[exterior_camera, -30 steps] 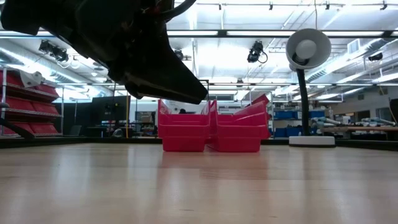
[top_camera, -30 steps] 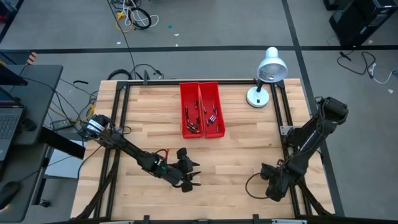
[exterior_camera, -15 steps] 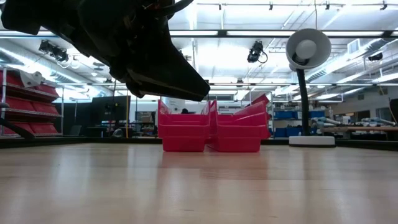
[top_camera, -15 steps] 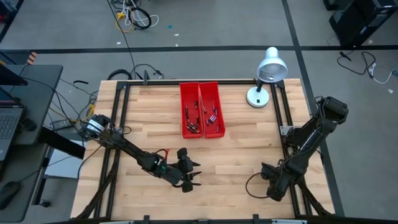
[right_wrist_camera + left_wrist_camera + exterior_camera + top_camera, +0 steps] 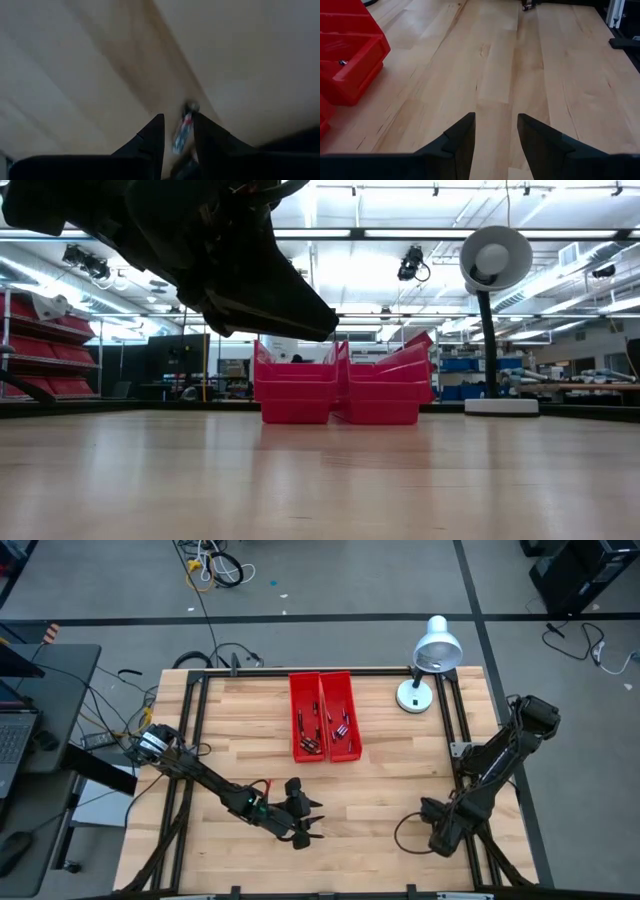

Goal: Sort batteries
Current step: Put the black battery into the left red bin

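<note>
Batteries (image 5: 325, 730) lie in two red bins; one (image 5: 183, 131) between right end effector fingers

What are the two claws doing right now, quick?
Left gripper: open and empty, above bare table.
Right gripper: shut on a battery, low near the table's right front corner.

Two red bins (image 5: 322, 716), pale striped wooden table (image 5: 380, 780), white lamp (image 5: 430, 655), black claws (image 5: 496, 131)
</note>
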Motion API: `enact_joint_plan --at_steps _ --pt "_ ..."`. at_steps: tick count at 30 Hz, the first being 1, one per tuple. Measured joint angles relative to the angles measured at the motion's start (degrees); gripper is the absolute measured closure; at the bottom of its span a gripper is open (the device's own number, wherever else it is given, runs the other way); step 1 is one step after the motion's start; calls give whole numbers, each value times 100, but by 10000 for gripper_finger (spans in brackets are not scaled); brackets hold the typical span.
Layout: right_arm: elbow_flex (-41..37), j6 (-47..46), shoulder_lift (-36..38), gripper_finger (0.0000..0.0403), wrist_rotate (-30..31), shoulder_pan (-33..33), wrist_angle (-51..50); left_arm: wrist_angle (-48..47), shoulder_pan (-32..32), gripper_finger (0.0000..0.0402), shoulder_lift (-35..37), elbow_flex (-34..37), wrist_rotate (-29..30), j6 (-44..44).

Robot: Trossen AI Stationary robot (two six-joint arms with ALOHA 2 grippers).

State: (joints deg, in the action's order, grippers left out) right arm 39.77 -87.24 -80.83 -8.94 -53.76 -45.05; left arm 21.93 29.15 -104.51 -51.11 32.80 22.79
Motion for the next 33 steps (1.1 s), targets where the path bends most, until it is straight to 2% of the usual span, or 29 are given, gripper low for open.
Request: enact_joint_plan --at_steps 3,12,17,22,29,33 --pt "0 -103 -92 312 219 4 222 2 0 239 0 0 0 0" --pt "38 99 -587 312 -5 7 265 7 0 239 0 2 0 0" --pt "34 240 -475 312 -34 7 269 52 0 239 0 2 0 0" --pt "356 343 -255 312 33 -2 -299 99 -27 239 0 2 0 2" --pt "1009 543 -245 312 211 -18 -1613 101 -35 239 0 2 2 0" --pt "1002 602 -254 312 124 -39 -1617 98 -35 239 0 2 2 2"
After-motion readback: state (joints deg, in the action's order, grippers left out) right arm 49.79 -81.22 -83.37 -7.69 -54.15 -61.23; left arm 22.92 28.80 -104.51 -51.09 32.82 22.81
